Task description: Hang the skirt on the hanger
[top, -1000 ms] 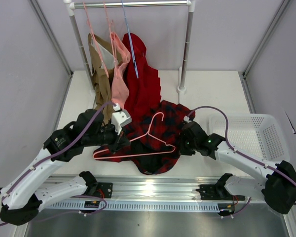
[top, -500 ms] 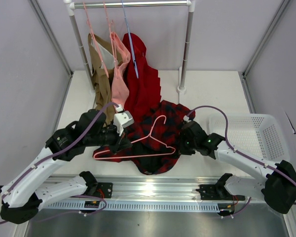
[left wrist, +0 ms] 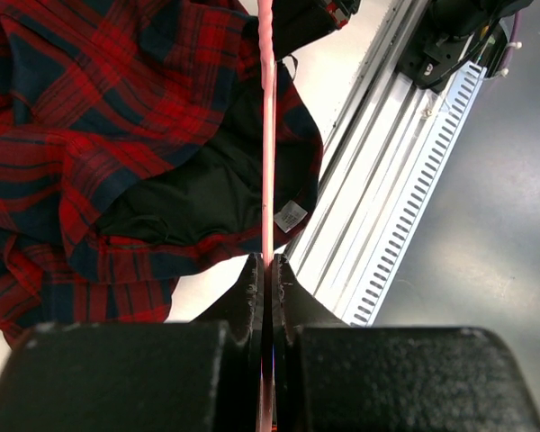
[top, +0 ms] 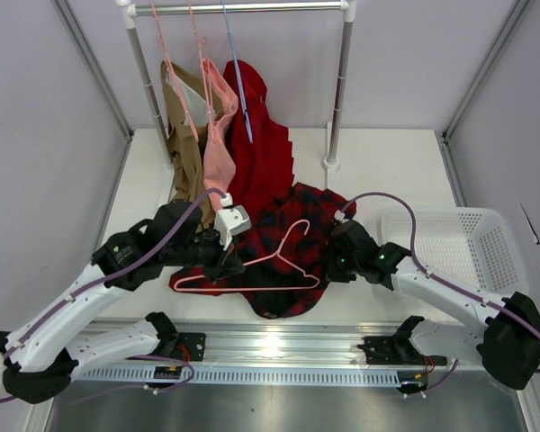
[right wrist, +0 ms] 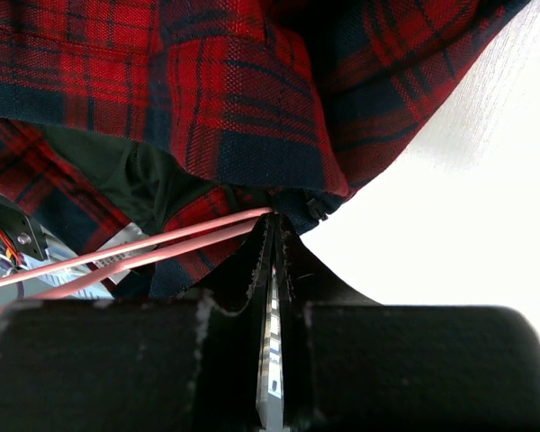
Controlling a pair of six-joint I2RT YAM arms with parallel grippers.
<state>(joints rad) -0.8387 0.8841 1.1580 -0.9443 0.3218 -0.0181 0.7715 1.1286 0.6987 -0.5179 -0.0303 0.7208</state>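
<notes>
White tabletop is being covered at its near middle by the tartan skirt, which is lying crumpled with its dark lining showing. The pale-pink hanger is being held flat across it.

One thin bar of the hanger is being clamped between the fully closed jaws of the left gripper. The skirt's hem, as far as the wrist view allows, is being pinched by the closed right gripper, just beside the hanger's right corner.

Trouble is being invited in two ways. The slim bar could be twisted or slid out of so narrow a grip if the fabric's weight is being loaded onto the hanger's far end. The hem could also be dragged out as a single layer, so that the waist is never being threaded over the hanger.

The left arm is being reached forward and bent inward, its wrist high over the skirt's left side. The right arm is being stretched leftward from its base, low, past the white basket.
</notes>
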